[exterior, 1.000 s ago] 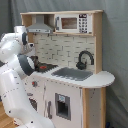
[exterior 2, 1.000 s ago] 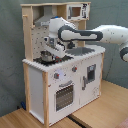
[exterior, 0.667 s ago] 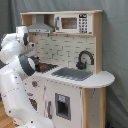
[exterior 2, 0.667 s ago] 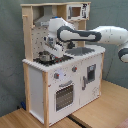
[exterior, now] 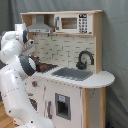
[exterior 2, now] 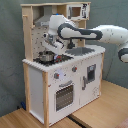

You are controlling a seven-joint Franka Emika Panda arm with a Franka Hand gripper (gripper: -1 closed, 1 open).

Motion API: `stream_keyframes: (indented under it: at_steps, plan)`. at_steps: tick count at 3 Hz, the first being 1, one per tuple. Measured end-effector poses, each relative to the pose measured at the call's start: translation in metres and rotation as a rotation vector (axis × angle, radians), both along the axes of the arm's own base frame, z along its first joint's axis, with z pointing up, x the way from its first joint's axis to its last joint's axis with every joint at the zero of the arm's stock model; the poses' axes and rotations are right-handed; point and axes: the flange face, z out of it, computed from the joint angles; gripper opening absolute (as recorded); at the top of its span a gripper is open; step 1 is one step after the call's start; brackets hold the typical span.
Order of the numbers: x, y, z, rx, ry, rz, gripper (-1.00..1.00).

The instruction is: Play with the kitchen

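Kitchen (exterior 2: 60,80) fills both exterior views; no readable writing. One gripper (exterior 2: 50,44) hovers above the one pot (exterior 2: 46,57); finger spacing unclear.

The kitchen (exterior 2: 65,80) stands upright: white cabinet with light-wood frame. In the second exterior view the oven door (exterior 2: 63,95) is closed, knobs above it. In the first exterior view, a black faucet (exterior: 85,59) arches over the grey sink (exterior: 73,74); a grey hood (exterior: 40,26) sits above the hob.

The kitchen (exterior 2: 60,75) looked like matt white-painted and pale bare wood; its pot (exterior 2: 45,57) was shiny metal.
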Motion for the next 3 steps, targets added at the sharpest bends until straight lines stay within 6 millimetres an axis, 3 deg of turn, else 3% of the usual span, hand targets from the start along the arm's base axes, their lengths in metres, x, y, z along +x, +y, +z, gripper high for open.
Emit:
stream_keyframes:
  at_steps: [1, 2, 3]
  plan:
    - [0.007, -0.022, 0.037, -0.036, -0.065, -0.015, 1.0]
    - [0.008, -0.039, 0.058, -0.114, -0.111, -0.011, 1.0]
    - [-0.003, -0.037, 0.067, -0.208, -0.15, 0.003, 1.0]
